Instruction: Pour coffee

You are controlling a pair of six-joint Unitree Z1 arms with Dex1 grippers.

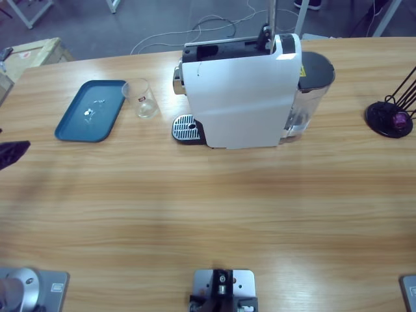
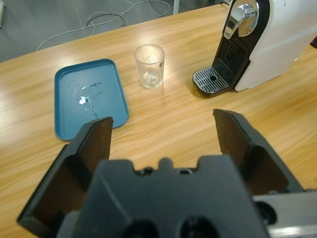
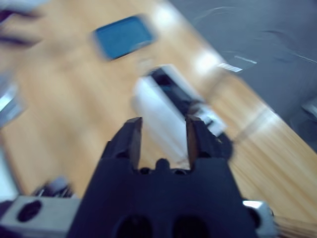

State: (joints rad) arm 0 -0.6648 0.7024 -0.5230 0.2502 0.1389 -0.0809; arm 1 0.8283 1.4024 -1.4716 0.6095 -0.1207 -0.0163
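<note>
Since the glass (image 2: 149,65) sits empty beside the tray (image 2: 89,97), at about nine o'clock from the coffee machine (image 1: 244,88) and off its drip grate (image 2: 213,80), nothing's been poured yet. Left gripper (image 2: 161,131) hangs spread wide and empty, aimed at the glass, probably lining up a grab. Right gripper (image 3: 163,136) is slightly parted, empty, up high.

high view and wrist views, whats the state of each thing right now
glass: upright, empty, on the table between tray and machine
tray: flat on the table, nothing standing on it
coffee machine: upright, drip grate bare
capsule holder: standing at the table's right end
left gripper: open, holding nothing
right gripper: open, holding nothing
</note>
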